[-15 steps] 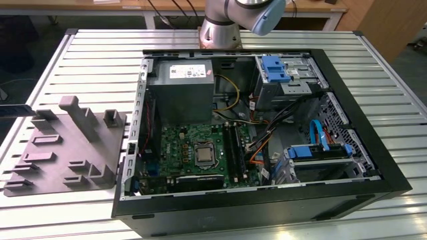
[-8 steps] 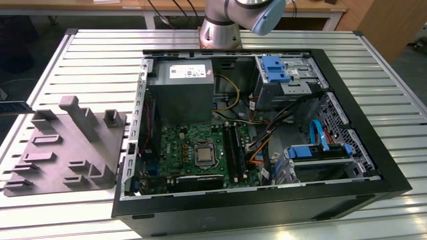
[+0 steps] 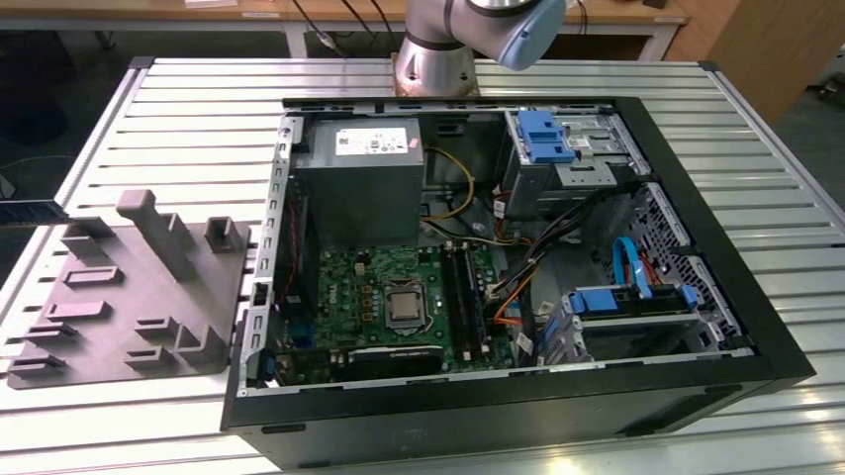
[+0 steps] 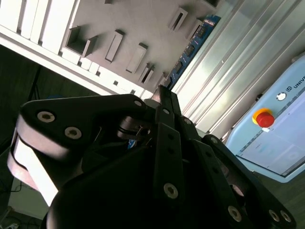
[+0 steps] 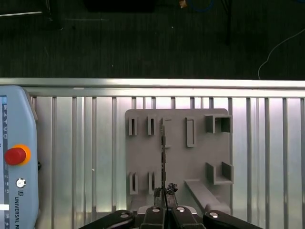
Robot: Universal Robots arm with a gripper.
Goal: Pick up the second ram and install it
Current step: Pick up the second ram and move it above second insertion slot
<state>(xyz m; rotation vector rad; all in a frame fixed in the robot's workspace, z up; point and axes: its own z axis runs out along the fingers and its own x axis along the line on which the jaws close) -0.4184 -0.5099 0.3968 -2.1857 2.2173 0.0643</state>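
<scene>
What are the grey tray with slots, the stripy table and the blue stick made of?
The grey tray: probably plastic, maybe printed. It is matte, even grey, with chunky walls. The table: likely aluminium, going by the silvery ribbed slats with glare. The blue stick, the second ram: it looks like circuit board, blue with dark chips.

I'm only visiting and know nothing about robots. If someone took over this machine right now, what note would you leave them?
The gripper is shut on the second ram, a long, thin, bluish memory stick. The first wrist view sees it edge-on.
Where: the stick is held above the grey plastic holder tray. The tray lies on the slatted metal table beside the open black computer case.
Done: the stick appears to be picked up.
Left: it is not yet in the long black slot rails on the green motherboard.
</scene>
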